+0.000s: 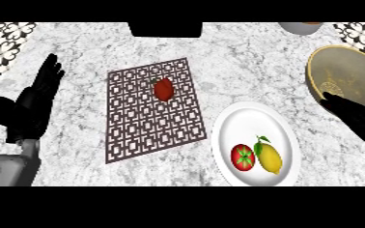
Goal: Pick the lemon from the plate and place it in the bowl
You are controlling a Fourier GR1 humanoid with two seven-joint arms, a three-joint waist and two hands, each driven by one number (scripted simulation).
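Observation:
A yellow lemon (270, 158) with a green leaf lies on the white plate (251, 118) at the lower right, touching a red tomato (242, 156) on its left. The tan bowl (339, 71) stands at the right edge, beyond the plate. My right hand (347, 112) comes in from the right edge, in front of the bowl's near rim, its fingers stretched toward the upper left and holding nothing. It is above and to the right of the lemon, well apart from it. My left hand (35, 101) rests open at the far left, fingers up.
A brown patterned mat (153, 111) lies in the middle of the marble counter with a small red fruit (164, 88) on it. A black object (164, 29) stands at the back edge, and a grey cup (299, 27) at the back right.

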